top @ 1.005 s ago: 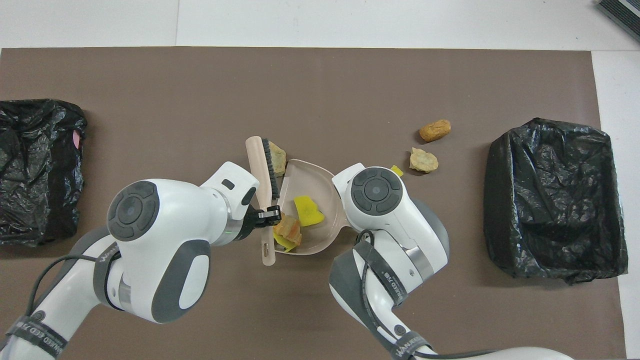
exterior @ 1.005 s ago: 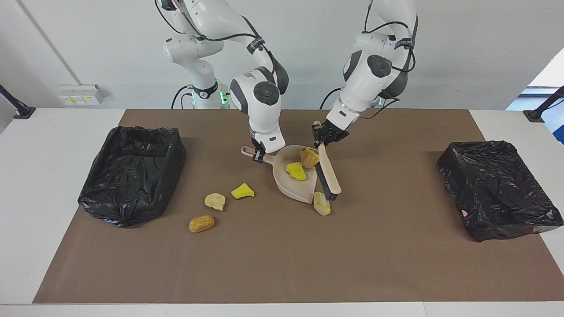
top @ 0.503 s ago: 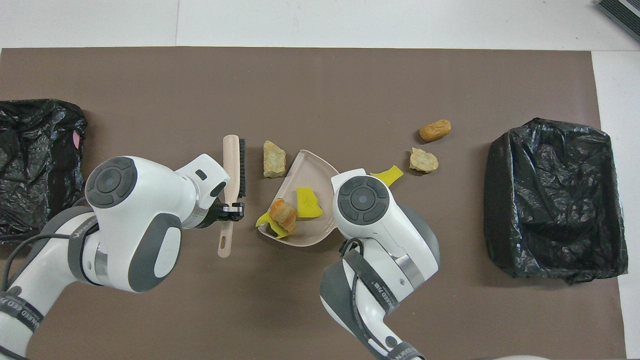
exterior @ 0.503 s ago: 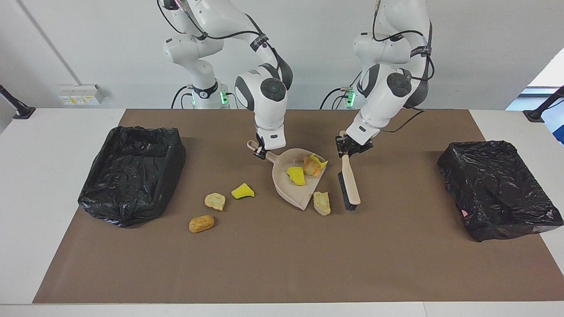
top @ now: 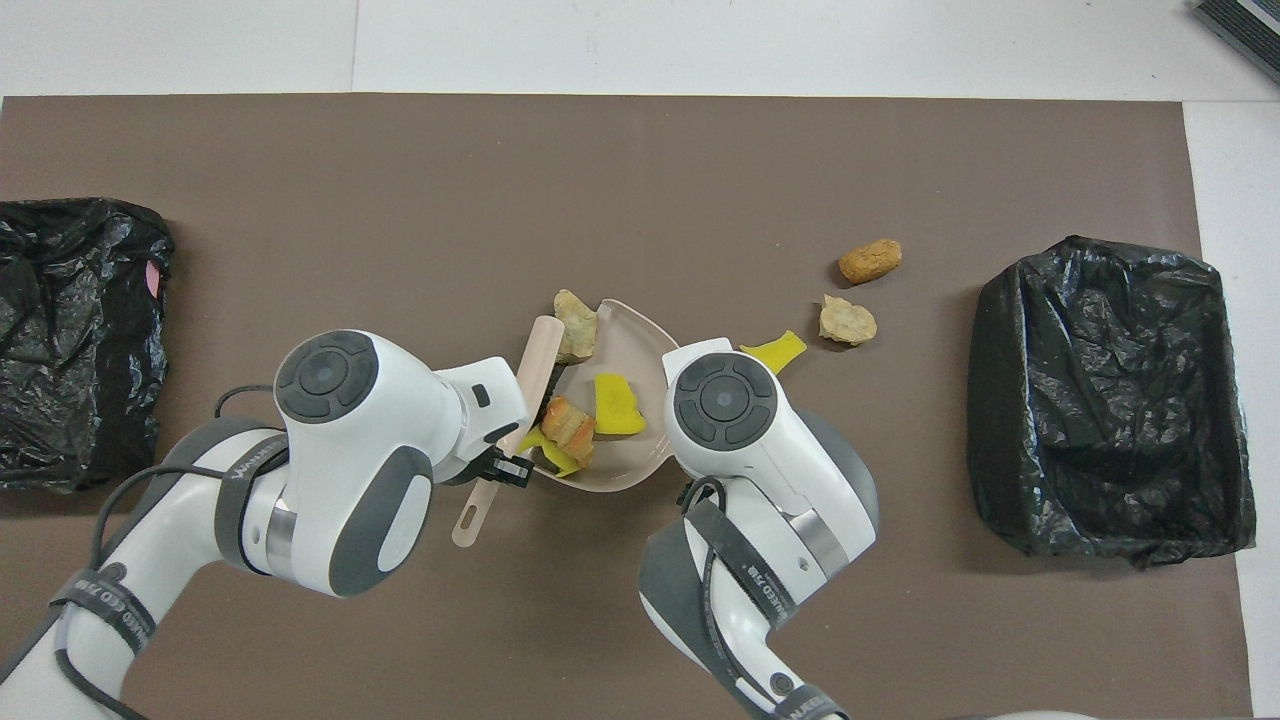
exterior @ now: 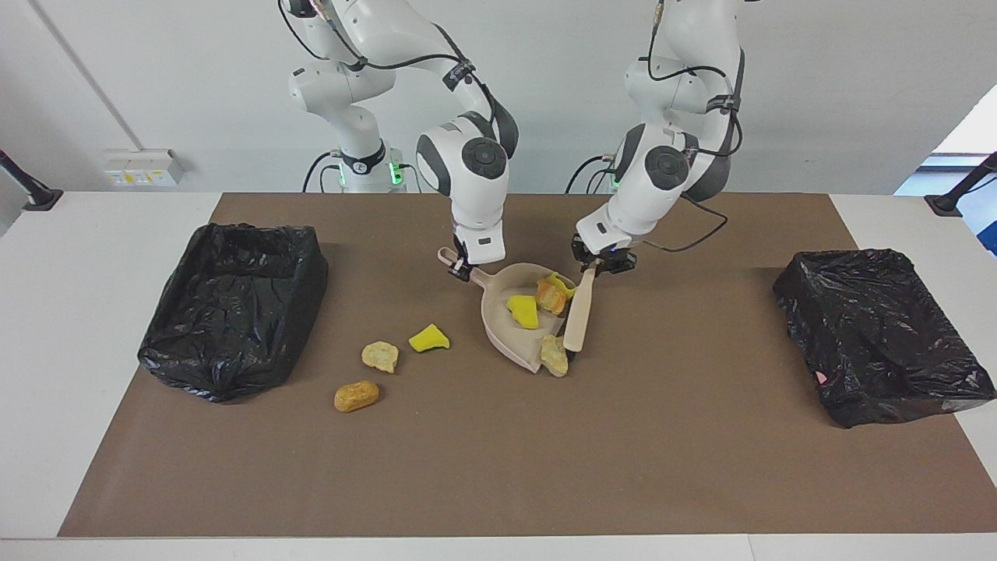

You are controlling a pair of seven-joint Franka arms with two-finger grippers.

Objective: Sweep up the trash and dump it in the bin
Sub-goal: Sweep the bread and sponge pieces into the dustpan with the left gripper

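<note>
My right gripper (exterior: 461, 269) is shut on the handle of the beige dustpan (exterior: 501, 331), which rests on the mat. In the pan lie a yellow sponge chunk (exterior: 523, 310), a brown bread piece (exterior: 549, 297) and another yellow chunk (exterior: 562, 282). My left gripper (exterior: 598, 262) is shut on the handle of the beige brush (exterior: 579, 312). The brush presses a tan lump (exterior: 554, 355) against the pan's open edge; the lump also shows in the overhead view (top: 575, 325). Three pieces lie loose toward the right arm's end: yellow (exterior: 429, 338), tan (exterior: 380, 356), golden-brown (exterior: 357, 396).
A bin lined with a black bag (exterior: 234, 304) stands at the right arm's end of the brown mat. A second one (exterior: 880, 335) stands at the left arm's end. White table shows around the mat.
My left gripper has swung the brush out toward the left arm's end and back against the pan, pushing the tan lump to the pan's open edge. The pan turned a little earlier.
</note>
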